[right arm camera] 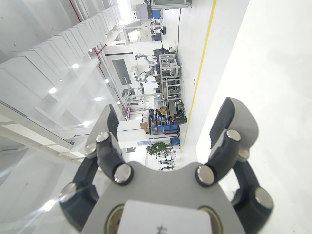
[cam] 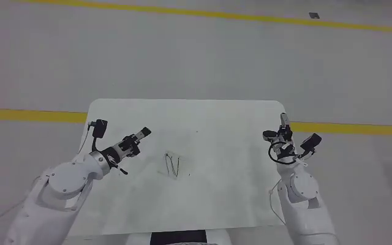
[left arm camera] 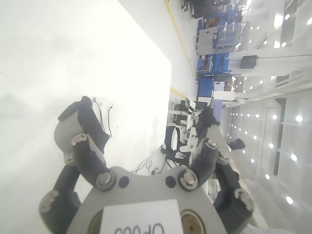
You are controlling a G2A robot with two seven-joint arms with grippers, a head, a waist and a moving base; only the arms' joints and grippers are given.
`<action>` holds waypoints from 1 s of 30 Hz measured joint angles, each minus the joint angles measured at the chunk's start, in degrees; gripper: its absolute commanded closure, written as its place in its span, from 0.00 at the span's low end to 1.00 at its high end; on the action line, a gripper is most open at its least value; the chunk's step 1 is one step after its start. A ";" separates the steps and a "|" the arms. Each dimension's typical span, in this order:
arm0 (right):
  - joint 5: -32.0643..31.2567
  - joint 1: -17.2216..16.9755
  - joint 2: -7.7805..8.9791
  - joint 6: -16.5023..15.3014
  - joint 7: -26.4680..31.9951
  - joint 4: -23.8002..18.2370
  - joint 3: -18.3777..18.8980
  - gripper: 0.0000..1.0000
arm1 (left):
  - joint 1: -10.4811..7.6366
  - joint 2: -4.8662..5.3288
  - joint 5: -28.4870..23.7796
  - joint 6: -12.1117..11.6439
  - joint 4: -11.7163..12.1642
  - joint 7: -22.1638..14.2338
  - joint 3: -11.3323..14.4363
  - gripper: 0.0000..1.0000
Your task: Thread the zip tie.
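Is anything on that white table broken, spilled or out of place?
Nothing stands out. The thin dark zip ties lie loose near the middle of the table. The left gripper and right gripper are open, apart from them, holding nothing.

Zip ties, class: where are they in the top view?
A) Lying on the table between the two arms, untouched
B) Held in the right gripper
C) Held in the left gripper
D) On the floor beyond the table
A: the zip ties lie on the table near its middle, apart from the left gripper and the right gripper, both open and holding nothing.
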 measured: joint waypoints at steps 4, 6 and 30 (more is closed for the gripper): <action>0.00 0.00 0.00 0.00 0.00 0.00 0.00 0.00 | -0.62 0.06 0.86 -0.52 -0.65 -0.67 0.69 0.00; 0.00 0.00 0.00 0.00 0.00 0.00 0.00 0.00 | -2.61 0.24 4.59 0.47 -1.13 -3.04 2.99 0.00; 0.00 0.00 0.00 0.00 0.00 0.00 0.00 0.00 | -10.52 1.00 32.23 5.48 -1.36 -18.80 11.97 0.00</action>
